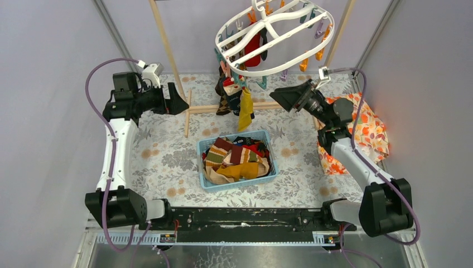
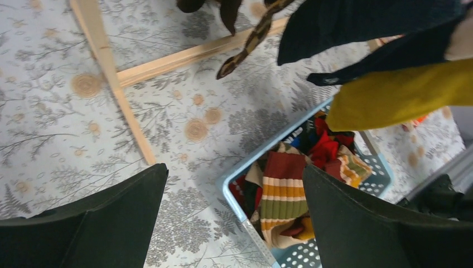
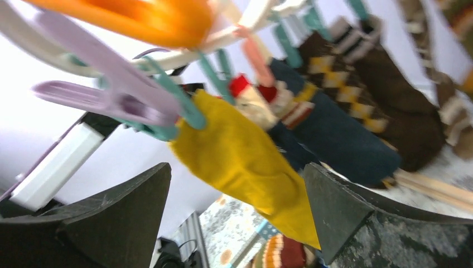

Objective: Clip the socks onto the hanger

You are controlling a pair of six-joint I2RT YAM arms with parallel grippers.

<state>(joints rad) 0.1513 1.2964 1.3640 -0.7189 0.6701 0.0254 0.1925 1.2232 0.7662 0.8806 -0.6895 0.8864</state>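
The left gripper [image 1: 179, 104] and right gripper [image 1: 280, 96] stand wide, empty; the right one, close beside the mustard sock [image 1: 244, 110], could knock it from its teal clip [image 3: 187, 114]

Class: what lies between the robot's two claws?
In the top view, socks clipped to the hanger hang between the left claw and right claw, above a wooden rail.
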